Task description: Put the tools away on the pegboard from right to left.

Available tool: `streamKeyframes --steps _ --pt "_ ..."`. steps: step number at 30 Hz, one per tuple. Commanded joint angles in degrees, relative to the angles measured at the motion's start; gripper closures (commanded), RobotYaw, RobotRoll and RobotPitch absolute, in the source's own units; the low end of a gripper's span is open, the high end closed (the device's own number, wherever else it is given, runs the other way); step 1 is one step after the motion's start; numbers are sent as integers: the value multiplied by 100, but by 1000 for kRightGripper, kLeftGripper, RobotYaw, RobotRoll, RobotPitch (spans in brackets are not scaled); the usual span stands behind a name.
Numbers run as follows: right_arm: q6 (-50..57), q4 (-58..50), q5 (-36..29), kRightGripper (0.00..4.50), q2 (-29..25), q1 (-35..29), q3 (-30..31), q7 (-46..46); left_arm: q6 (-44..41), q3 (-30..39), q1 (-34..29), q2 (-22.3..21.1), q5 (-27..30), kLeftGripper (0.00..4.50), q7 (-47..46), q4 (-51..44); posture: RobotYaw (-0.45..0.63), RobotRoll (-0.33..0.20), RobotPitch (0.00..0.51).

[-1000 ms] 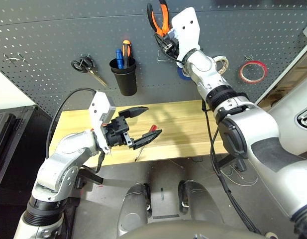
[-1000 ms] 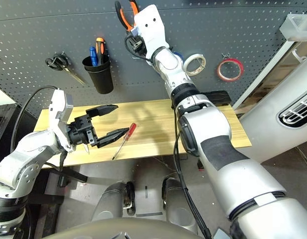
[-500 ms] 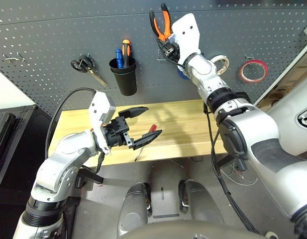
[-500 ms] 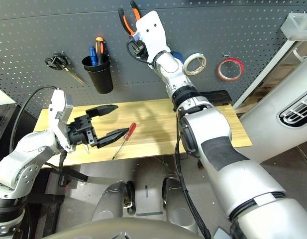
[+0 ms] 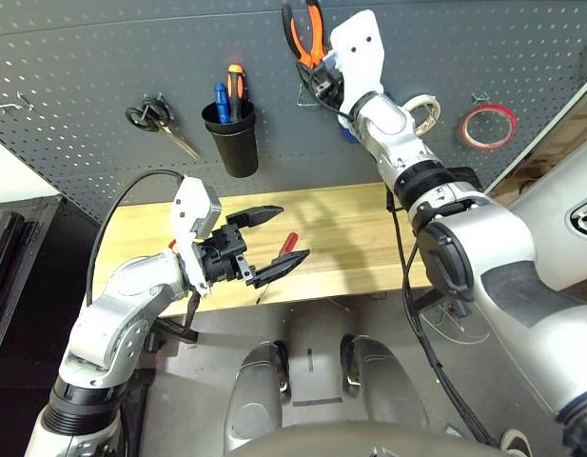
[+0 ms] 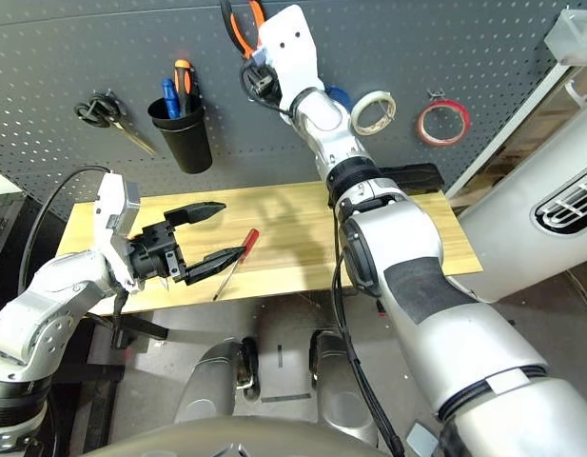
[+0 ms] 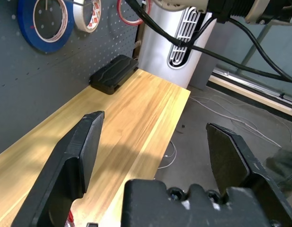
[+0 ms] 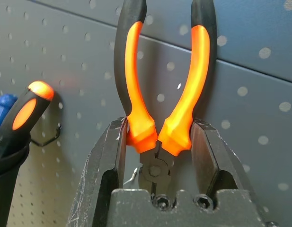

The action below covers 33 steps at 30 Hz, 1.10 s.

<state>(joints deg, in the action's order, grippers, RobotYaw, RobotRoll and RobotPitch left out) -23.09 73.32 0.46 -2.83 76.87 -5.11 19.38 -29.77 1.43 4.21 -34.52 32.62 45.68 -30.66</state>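
My right gripper (image 5: pixel 319 80) is raised to the pegboard (image 5: pixel 103 57) and shut on the orange-and-black pliers (image 5: pixel 303 30). The right wrist view shows its fingers (image 8: pixel 110 156) clamped on the pliers (image 8: pixel 160 94) just above the joint, handles pointing up along the board. A red tape ring (image 5: pixel 488 126) hangs on the pegboard at the far right. The slim red-handled screwdriver (image 5: pixel 283 249) lies on the wooden table (image 5: pixel 350 228). My left gripper (image 5: pixel 289 232) hovers open right over it, holding nothing.
A black cup (image 5: pixel 234 143) with a blue and an orange-black handle hangs on the board, black-handled scissors (image 5: pixel 155 122) to its left. White tape (image 5: pixel 424 112) and blue tape (image 7: pixel 44 21) hang beside my right arm. A black box (image 7: pixel 112 75) lies at the table's back right.
The whole view has shifted slightly. My right gripper keeps the pliers at much the same spot on the pegboard. The left arm has not moved.
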Motion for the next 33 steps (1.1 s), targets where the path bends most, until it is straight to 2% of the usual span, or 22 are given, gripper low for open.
streamKeyframes --steps 1,15,33 --pt "-173 -293 -98 2417 84 183 -23 202 -98 25 -29 -54 136 0 -24 -188 73 0 177" --pt "-146 -1044 -364 2417 145 109 -47 631 -131 -33 -25 -64 186 0 -54 -176 59 0 185" --pt "-482 -1000 92 2417 -183 -171 266 290 -127 -23 -134 -129 205 0 -21 -237 61 0 197"
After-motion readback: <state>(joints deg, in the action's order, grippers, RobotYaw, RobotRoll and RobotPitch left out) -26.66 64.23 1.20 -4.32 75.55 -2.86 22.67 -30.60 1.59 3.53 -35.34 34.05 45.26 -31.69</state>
